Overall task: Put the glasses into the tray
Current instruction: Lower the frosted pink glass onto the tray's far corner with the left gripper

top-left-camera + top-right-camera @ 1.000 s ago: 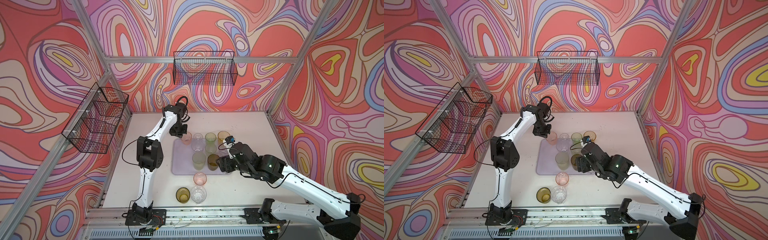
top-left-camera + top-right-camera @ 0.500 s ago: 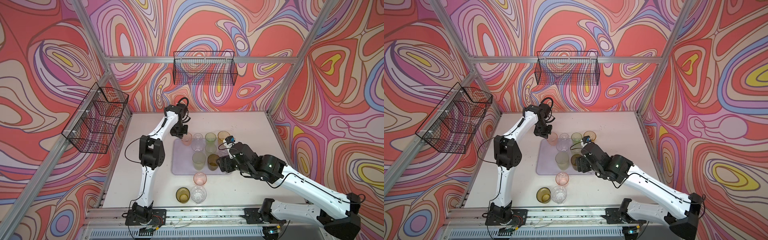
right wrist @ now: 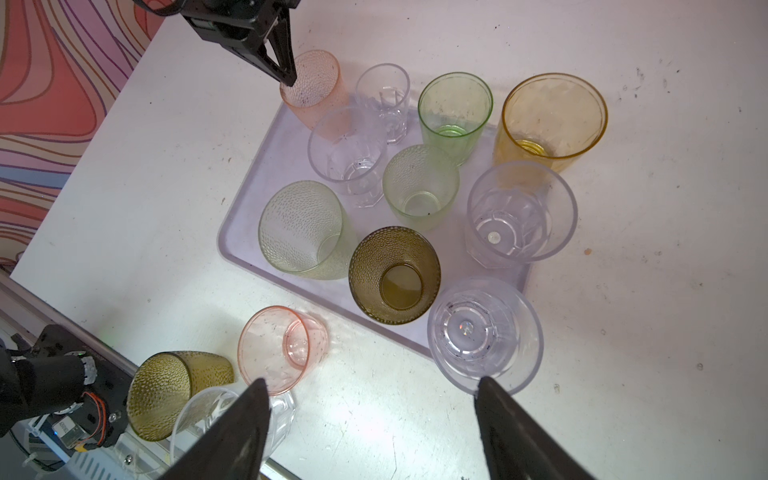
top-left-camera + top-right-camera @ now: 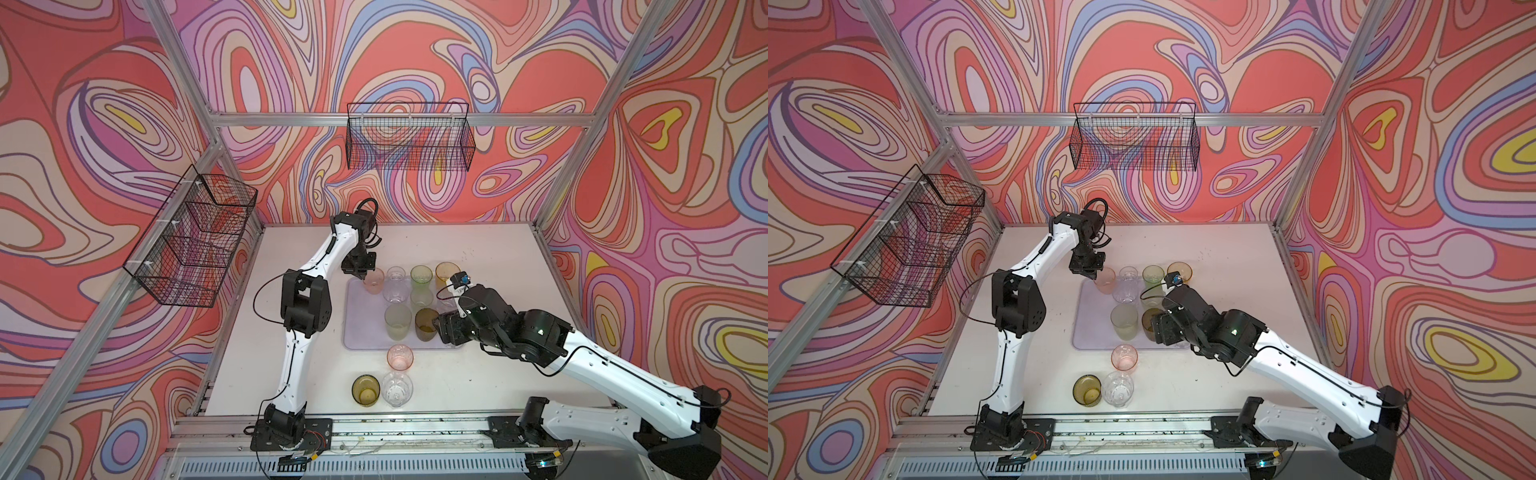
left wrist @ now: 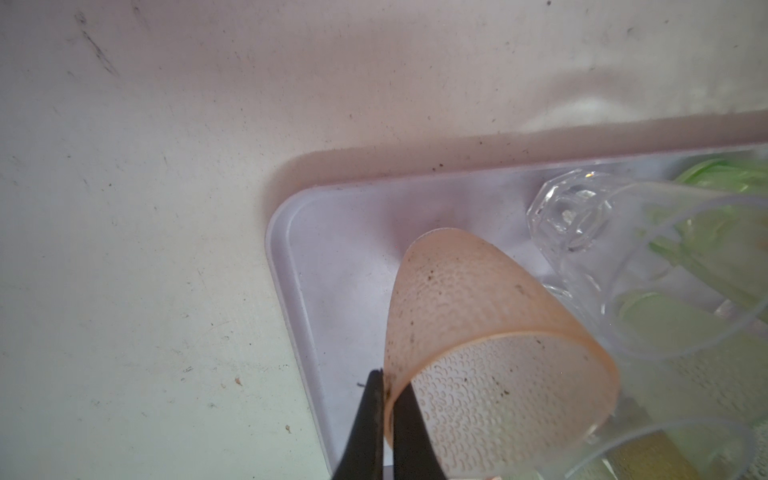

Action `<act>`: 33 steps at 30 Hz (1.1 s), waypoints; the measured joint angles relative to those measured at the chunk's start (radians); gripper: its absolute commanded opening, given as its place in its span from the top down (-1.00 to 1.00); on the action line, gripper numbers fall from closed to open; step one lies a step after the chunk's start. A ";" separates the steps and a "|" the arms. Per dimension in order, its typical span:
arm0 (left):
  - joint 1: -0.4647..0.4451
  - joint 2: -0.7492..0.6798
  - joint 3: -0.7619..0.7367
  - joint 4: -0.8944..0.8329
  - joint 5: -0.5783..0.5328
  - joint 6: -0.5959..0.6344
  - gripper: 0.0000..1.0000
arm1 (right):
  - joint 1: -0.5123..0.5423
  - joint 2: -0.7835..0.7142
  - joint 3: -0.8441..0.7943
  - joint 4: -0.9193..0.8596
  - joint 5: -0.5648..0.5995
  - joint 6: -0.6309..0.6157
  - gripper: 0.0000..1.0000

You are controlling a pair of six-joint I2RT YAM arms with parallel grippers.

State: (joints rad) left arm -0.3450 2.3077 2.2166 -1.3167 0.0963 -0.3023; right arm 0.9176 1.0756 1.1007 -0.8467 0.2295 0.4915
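Lavender plastic, flat and low-rimmed: the tray [image 4: 358, 332] lies in the middle of the white table [image 4: 490, 249], and it is crowded. Up at its far left corner the left gripper [image 5: 388, 384] is clamped tight, its black fingers [image 5: 368, 424] nipping the wall of the pink dimpled glass [image 5: 469, 316] right at the lip, one finger inside, one outside. That glass leans, its base over the tray's corner; whether the base rests on the tray floor I cannot tell. Along the far edge come a clear faceted glass [image 3: 382, 97], a green glass [image 3: 455, 110] and an amber glass [image 3: 552, 120]; whether the amber one stands inside the rim I cannot tell. Mid-tray, upright, a second clear glass [image 3: 347, 153], a pale green dimpled glass [image 3: 419, 187], a yellow-green dimpled glass [image 3: 303, 230], a dark olive glass [image 3: 395, 274] and a third clear glass [image 3: 519, 216]. Over on the near right, the right gripper [image 3: 372, 386] hangs with its jaws spread wide and nothing between them; a fourth clear glass [image 3: 486, 332] sits at the tray's near right corner, just beside one fingertip in the wrist view. Three are off the tray on the table: a smooth pink glass [image 4: 400, 357] just outside the near rim, then an olive-brown glass [image 4: 365, 390] and a last clear glass [image 4: 397, 388] side by side near the table's front edge.
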 measured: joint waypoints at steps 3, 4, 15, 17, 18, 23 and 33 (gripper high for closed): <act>0.000 0.006 0.005 0.000 0.000 0.000 0.87 | 0.000 0.000 0.000 -0.001 0.000 0.000 -0.62; 0.000 0.010 0.008 0.000 0.000 0.000 0.86 | 0.000 0.000 0.000 -0.002 0.001 0.000 -0.62; 0.000 0.016 0.008 0.000 -0.003 0.000 0.79 | 0.000 0.000 0.000 -0.010 0.007 0.000 -0.62; 0.000 0.016 0.008 0.000 -0.002 0.000 0.77 | 0.000 0.000 0.000 -0.013 0.007 0.000 -0.62; 0.000 0.016 0.008 0.000 -0.002 0.000 0.76 | 0.000 0.000 0.000 -0.015 0.007 0.000 -0.62; 0.000 0.017 0.008 0.000 -0.002 0.000 0.72 | 0.000 0.000 0.000 -0.016 0.007 0.000 -0.62; 0.000 0.018 0.008 0.000 -0.002 0.000 0.68 | 0.000 0.000 0.000 -0.022 0.008 0.000 -0.62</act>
State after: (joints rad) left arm -0.3450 2.3253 2.2246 -1.3167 0.0940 -0.3023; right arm 0.9176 1.0756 1.1007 -0.8684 0.2371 0.4911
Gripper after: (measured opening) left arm 0.156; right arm 0.808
